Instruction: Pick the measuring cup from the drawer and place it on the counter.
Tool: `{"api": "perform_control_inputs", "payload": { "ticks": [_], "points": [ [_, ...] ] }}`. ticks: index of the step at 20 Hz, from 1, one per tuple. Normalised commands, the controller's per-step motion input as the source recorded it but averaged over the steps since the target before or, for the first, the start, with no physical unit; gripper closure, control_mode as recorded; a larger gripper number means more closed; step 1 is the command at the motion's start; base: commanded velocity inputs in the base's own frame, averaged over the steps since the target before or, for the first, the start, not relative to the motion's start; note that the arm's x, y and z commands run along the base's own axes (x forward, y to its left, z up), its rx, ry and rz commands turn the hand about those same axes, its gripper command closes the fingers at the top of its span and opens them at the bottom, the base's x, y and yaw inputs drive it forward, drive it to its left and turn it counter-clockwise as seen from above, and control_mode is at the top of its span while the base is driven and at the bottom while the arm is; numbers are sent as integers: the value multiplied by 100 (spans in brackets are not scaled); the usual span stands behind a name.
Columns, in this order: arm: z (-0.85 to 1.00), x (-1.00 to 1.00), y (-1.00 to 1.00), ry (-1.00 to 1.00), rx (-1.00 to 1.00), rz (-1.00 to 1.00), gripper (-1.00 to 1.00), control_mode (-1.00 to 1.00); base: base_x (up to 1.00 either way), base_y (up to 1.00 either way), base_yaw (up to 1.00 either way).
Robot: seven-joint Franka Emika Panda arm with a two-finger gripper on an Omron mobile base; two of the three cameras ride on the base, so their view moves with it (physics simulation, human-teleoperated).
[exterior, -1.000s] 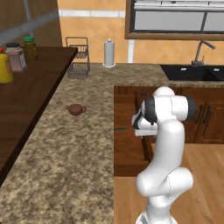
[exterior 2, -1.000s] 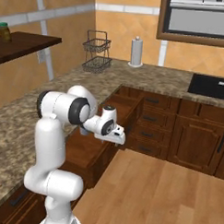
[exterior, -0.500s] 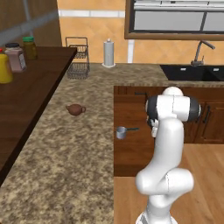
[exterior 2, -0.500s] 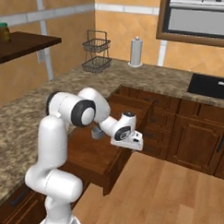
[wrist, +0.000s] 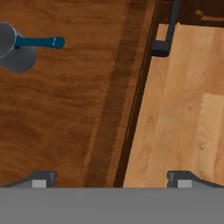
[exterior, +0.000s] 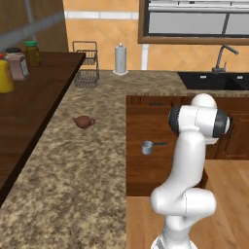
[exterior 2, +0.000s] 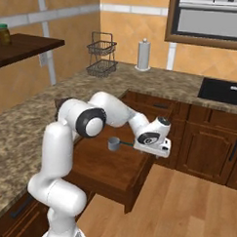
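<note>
Cup (exterior: 147, 147) sits upright on the flat bottom of the pulled-out drawer (exterior 2: 106, 166), its thin teal handle pointing toward the drawer's front edge. Over that front edge hangs the gripper (wrist: 112, 178) — fingers spread wide and holding nothing — with the cup well off to one side in the hand view, up in the left corner. On the counter (exterior: 73, 165) — apart from the drawer — rests a small brown teapot (exterior: 83, 121).
</note>
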Motion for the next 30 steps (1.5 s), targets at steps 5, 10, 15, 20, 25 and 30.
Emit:
{"api": "perform_control_inputs", "payload": {
  "ticks": [5, 10, 15, 20, 25, 30],
  "points": [
    [100, 0, 51, -5, 0, -9, -100, -100, 0, 0, 0],
    [72, -11, 82, 2, -1, -36, -100, -100, 0, 0, 0],
    [23, -24, 91, 14, 2, -54, -100, -100, 0, 0, 0],
    [0, 5, 49, 22, 3, -73, -100, -100, 0, 0, 0],
    [0, 31, 0, 26, 21, -62, -100, -100, 0, 0, 0],
    [-2, 29, -14, 11, 36, -23, -100, -100, 0, 0, 0]
  ]
}}
